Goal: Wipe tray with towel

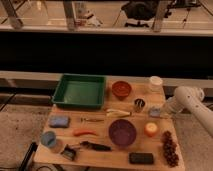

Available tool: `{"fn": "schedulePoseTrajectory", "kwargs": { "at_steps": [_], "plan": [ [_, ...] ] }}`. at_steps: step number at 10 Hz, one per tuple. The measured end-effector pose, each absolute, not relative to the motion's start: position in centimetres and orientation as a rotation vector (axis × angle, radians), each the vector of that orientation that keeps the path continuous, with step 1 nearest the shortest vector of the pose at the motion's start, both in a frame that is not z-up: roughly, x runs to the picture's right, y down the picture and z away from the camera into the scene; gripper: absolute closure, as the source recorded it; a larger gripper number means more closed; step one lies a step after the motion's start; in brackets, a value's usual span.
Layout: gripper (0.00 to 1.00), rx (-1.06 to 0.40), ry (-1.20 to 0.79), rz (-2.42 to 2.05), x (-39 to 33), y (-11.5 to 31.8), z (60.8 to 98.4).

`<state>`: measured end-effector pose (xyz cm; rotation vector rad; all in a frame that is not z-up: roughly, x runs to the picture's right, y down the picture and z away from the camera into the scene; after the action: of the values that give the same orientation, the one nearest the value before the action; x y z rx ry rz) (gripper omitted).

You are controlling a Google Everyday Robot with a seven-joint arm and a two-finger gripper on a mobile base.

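Observation:
The green tray (80,91) sits at the back left of the wooden table (100,150) and nothing lies in it. A small grey-blue cloth-like piece (154,113), possibly the towel, lies at the right side of the table. My gripper (161,110) is at the end of the white arm (187,97), which reaches in from the right. The gripper is low over that piece, and I cannot tell whether they touch. The tray is far to the gripper's left.
Between gripper and tray stand a brown bowl (121,89), a dark cup (139,104) and a white jar (156,83). In front lie a purple bowl (122,132), an orange fruit (151,129), grapes (170,148), a blue pad (59,121) and several utensils.

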<state>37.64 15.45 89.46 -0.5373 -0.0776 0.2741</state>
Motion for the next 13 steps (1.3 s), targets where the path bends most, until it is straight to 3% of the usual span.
{"fn": "schedulePoseTrajectory", "kwargs": {
  "at_steps": [2,8,13],
  "plan": [
    [0.94,-0.577,-0.085,0.264,37.5,15.8,89.8],
    [0.95,-0.542,-0.117,0.262,36.7,15.3,88.6],
    [0.95,-0.385,-0.212,0.228,33.2,10.8,81.3]
  ]
}}
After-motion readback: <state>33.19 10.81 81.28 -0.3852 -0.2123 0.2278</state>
